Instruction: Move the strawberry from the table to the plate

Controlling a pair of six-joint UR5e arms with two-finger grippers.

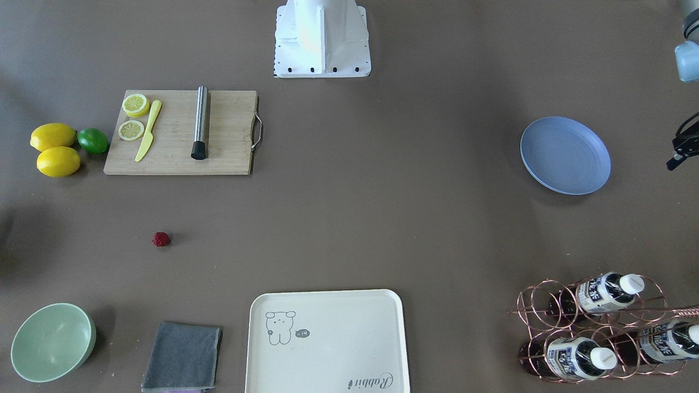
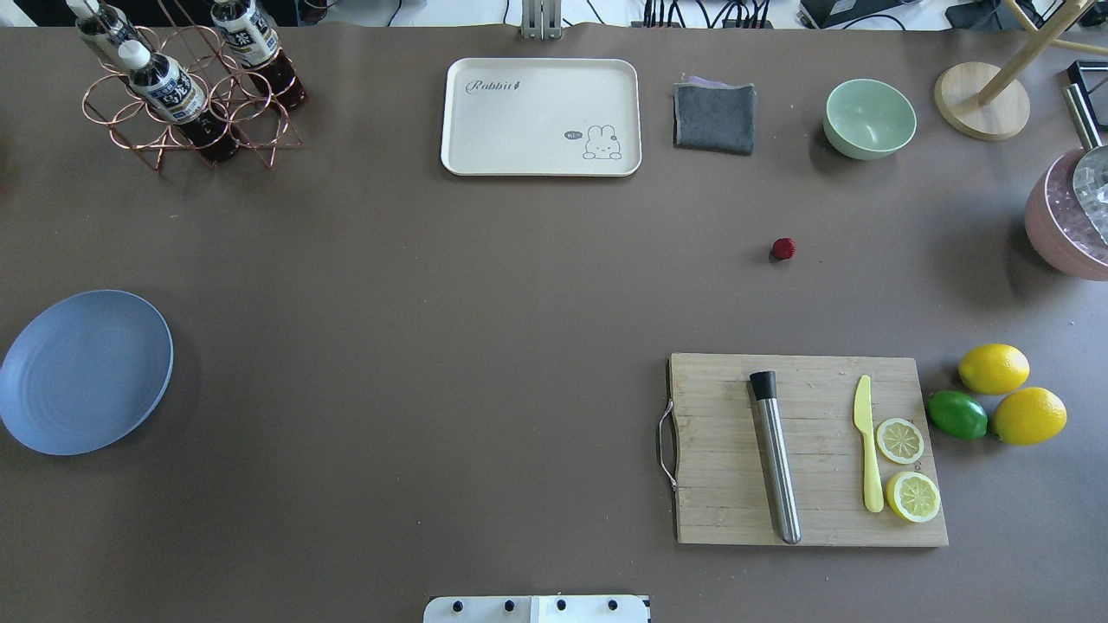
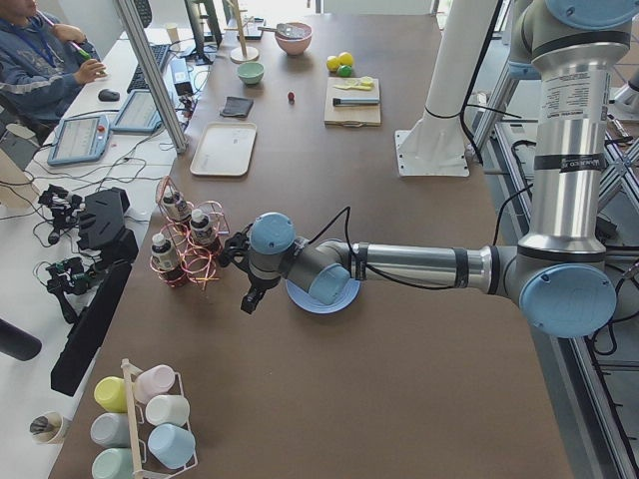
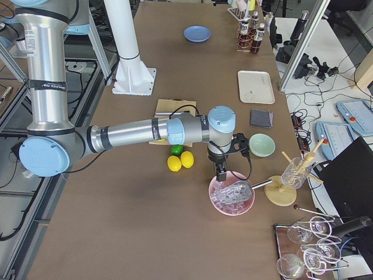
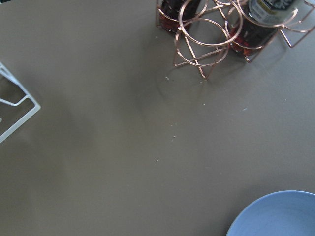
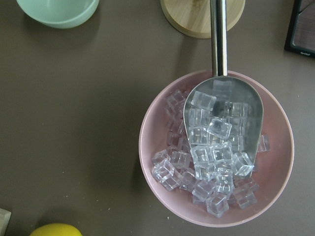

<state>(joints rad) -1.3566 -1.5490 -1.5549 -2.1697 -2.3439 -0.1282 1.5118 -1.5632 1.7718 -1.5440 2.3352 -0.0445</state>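
The strawberry (image 1: 161, 239) (image 2: 783, 249) (image 3: 291, 97), small and dark red, lies alone on the grey-brown table (image 2: 450, 285) between the cutting board and the green bowl. The blue plate (image 1: 565, 155) (image 2: 82, 372) (image 4: 197, 33) (image 5: 275, 216) rests bare at the table's far opposite end. My left gripper (image 3: 248, 303) (image 1: 677, 155) hangs just past the plate, near the bottle rack; I cannot tell whether it is open or shut. My right gripper (image 4: 220, 172) hovers over a pink bowl of ice (image 6: 216, 147), far from the strawberry, and its state cannot be told either. Neither wrist view shows any fingers.
A wooden cutting board (image 2: 809, 450) carries a steel muddler, a yellow knife and lemon slices, with lemons and a lime (image 2: 956, 414) beside it. A green bowl (image 2: 870, 117), grey cloth (image 2: 714, 117), cream tray (image 2: 541, 117) and copper bottle rack (image 2: 186, 86) line the far edge. A person sits at a desk (image 3: 45, 65).
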